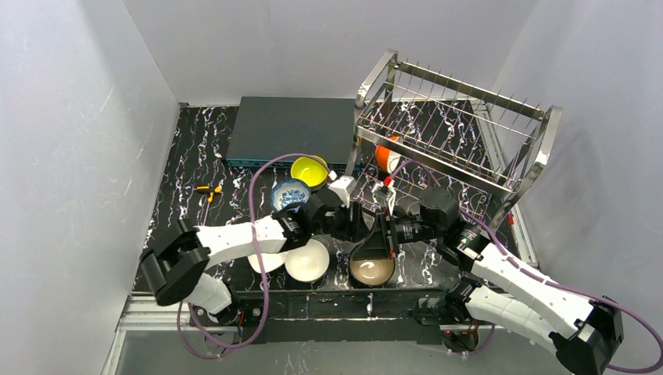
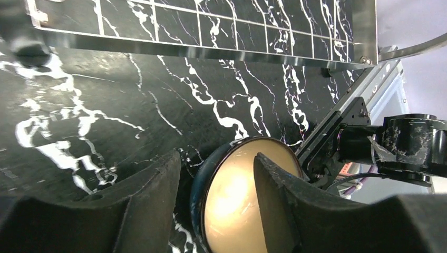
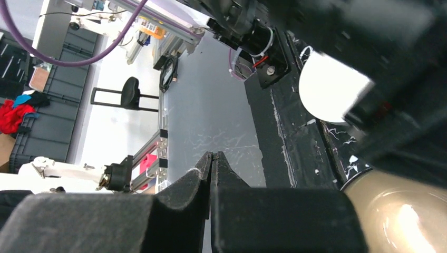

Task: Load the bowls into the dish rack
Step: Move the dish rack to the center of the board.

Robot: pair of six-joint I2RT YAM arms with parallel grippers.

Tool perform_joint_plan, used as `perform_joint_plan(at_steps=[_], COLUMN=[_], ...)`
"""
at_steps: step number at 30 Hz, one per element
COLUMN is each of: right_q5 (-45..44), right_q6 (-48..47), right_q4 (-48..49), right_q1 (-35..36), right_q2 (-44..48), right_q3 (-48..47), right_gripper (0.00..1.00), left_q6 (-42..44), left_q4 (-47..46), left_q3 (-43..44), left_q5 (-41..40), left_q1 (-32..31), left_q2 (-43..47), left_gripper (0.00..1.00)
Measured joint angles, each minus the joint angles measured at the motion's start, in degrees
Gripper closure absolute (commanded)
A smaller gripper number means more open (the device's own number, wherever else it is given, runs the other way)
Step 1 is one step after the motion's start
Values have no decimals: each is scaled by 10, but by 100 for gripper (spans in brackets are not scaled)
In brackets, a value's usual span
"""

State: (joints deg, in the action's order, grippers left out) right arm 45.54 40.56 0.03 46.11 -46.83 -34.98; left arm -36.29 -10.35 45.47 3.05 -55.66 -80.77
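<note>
Tan bowl point(image 2: 240, 211) rim — between left tool's open fingers

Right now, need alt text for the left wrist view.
The left gripper, open, straddles the rim of a tan-brown bowl, one finger outside, one over its glossy inside. Behind lie the black marbled table and the lower frame of the dish rack, with the right arm at the right edge.

Top view high, looking down, wrist views close and low, all sharing the tan bowl point(image 2: 237, 211)

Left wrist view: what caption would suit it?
Left gripper straddles the rim of a tan bowl on the black marble table.
</note>
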Motion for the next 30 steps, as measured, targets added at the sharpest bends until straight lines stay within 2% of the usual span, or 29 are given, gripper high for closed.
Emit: perform_joint_plan(at_steps=[3,13,22,30], right_q5=[6,7,2,-11], right_q6=[5,14,13,8], right_q4=[12,23,23,22], right_q1=[1,2,2,2], right_q2=[5,8,11,11], right_q3=[0,0,0,0], right_gripper=[92,92,93,94], left_q6=[-24,-54,-43,-42], left_q4=[-36,-107,-122,-108], left_q3=[1,83,164,183], left_q5=[6,3,-31,-30], left_q1=[-15,-70,-67,-39], left_q2=[-45,-182,-266,-296], left_gripper=[57,62,63,66])
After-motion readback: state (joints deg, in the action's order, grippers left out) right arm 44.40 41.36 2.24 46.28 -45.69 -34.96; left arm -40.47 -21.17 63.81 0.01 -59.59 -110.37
